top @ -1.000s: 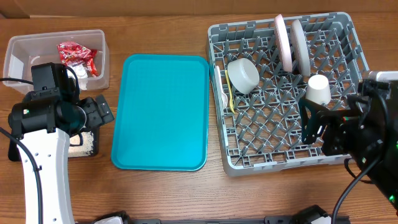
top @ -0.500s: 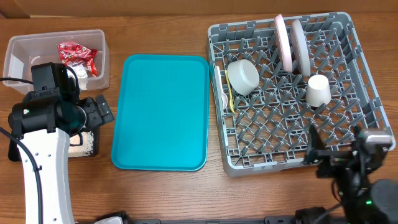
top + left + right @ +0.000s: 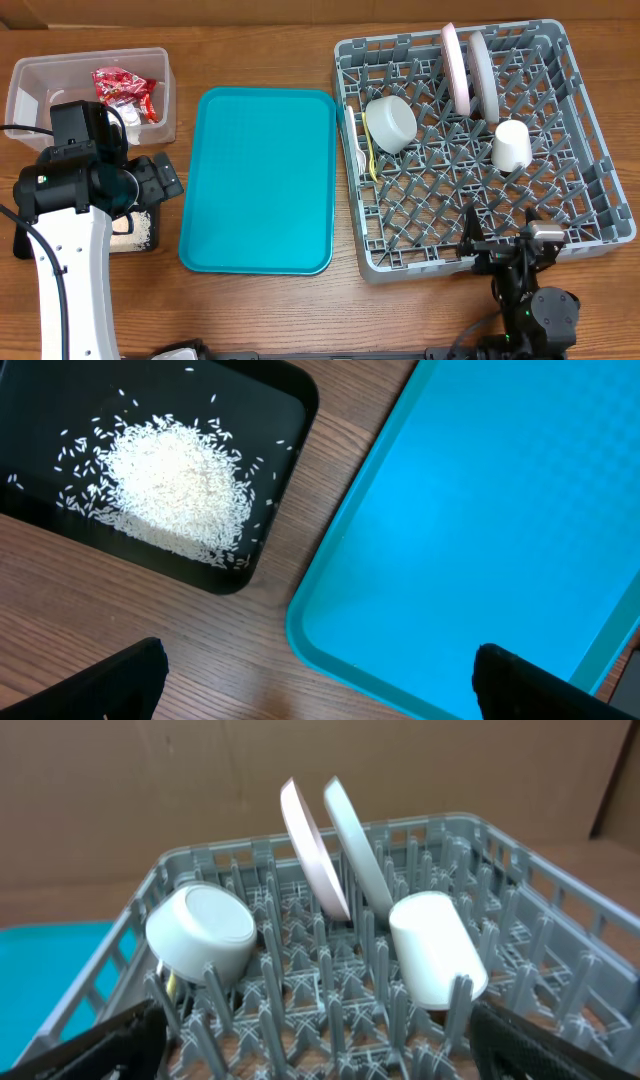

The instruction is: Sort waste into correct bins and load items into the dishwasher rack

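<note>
The grey dishwasher rack (image 3: pixel 590 150) holds a white plate (image 3: pixel 457 65) and a grey plate (image 3: pixel 481 65) on edge, a pale cup (image 3: pixel 511 145), a bowl (image 3: pixel 392 122) and a yellow spoon (image 3: pixel 371 158). The right wrist view shows the rack (image 3: pixel 500 840), both plates (image 3: pixel 313 850), the cup (image 3: pixel 435 950) and the bowl (image 3: pixel 200 930). My right gripper (image 3: pixel 500 250) is open and empty at the rack's front edge (image 3: pixel 320 1055). My left gripper (image 3: pixel 320 690) is open and empty over the wood between the black tray with rice (image 3: pixel 175 480) and the teal tray (image 3: pixel 480 530). The clear tub (image 3: pixel 30 75) holds the red wrapper (image 3: pixel 122 88). No foil ball shows.
The teal tray (image 3: pixel 258 180) lies between the bins and the rack. My left arm (image 3: pixel 75 190) covers most of the black tray (image 3: pixel 140 235). A cardboard wall stands behind the rack in the right wrist view.
My right arm has drawn back from over the rack's right side to just in front of its front edge. The left arm has not moved.
</note>
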### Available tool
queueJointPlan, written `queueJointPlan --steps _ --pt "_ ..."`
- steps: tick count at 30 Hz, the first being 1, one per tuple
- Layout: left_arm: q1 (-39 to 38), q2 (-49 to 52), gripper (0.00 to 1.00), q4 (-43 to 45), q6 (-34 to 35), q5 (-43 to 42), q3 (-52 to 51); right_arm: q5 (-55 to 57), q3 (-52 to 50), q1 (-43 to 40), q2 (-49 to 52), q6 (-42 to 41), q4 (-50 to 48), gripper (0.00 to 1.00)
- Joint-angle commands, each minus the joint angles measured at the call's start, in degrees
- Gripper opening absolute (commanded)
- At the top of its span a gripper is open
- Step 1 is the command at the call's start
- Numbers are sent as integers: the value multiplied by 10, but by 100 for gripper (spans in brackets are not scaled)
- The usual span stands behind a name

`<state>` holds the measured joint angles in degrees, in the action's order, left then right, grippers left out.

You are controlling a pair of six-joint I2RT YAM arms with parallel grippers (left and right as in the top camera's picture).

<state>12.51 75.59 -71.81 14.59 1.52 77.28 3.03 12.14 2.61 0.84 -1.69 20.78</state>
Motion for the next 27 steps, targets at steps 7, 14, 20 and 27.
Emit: queueJointPlan --steps 7,14,20,27 --pt "2 -7 100 1 -9 -5 7 -6 -86 -4 -7 0 -91 100" --pt "2 -7 100 1 -9 -5 7 -6 -86 -4 -7 0 -91 100" --pt "2 -7 100 1 -9 -5 7 -6 -86 -4 -7 0 -91 100" --pt "2 -7 100 1 -9 -5 7 -6 -86 -4 -7 0 -90 100"
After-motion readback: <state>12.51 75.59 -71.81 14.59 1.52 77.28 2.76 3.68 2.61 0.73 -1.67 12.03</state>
